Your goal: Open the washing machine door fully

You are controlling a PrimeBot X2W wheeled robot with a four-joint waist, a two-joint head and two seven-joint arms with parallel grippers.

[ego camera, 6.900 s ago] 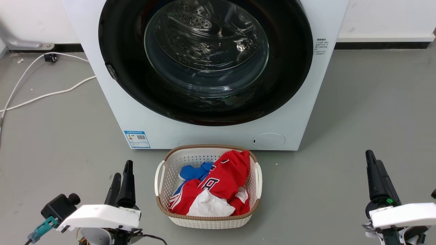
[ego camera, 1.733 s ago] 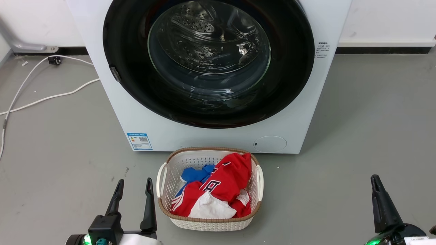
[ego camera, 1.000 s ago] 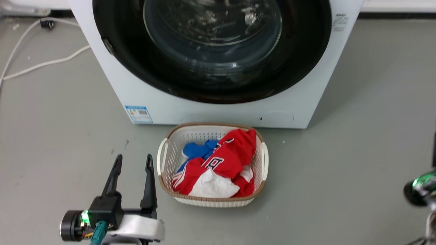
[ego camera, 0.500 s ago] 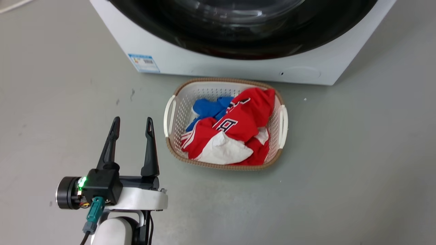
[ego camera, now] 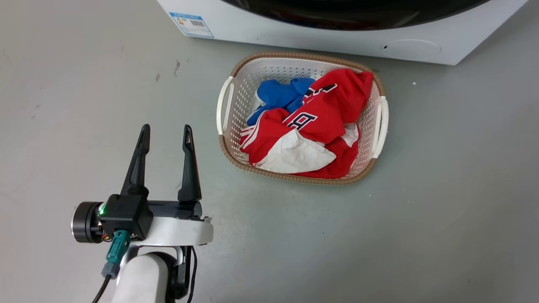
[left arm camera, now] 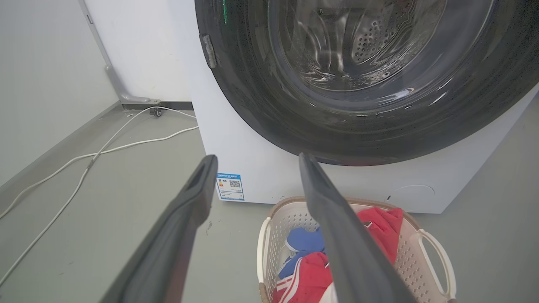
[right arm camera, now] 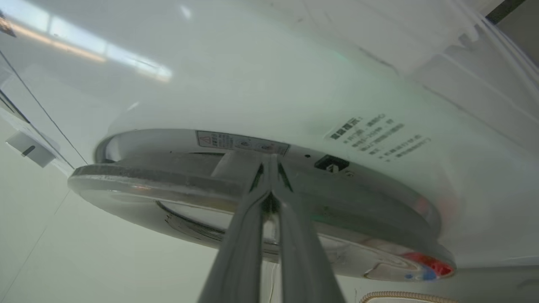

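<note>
The washing machine door (ego camera: 349,12) is cropped; right hand (right arm camera: 270,166) tips look blurred.

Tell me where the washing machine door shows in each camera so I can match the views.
Head view: the washing machine door is a thin black strip along the top edge, right of centre.
Left wrist view: the door takes the upper right, a big black disc with clear glass.
Right wrist view: the door is seen edge-on, a grey rim crossing the middle.
Shared landmark: the laundry basket, its brown rim below the door in each view.
</note>
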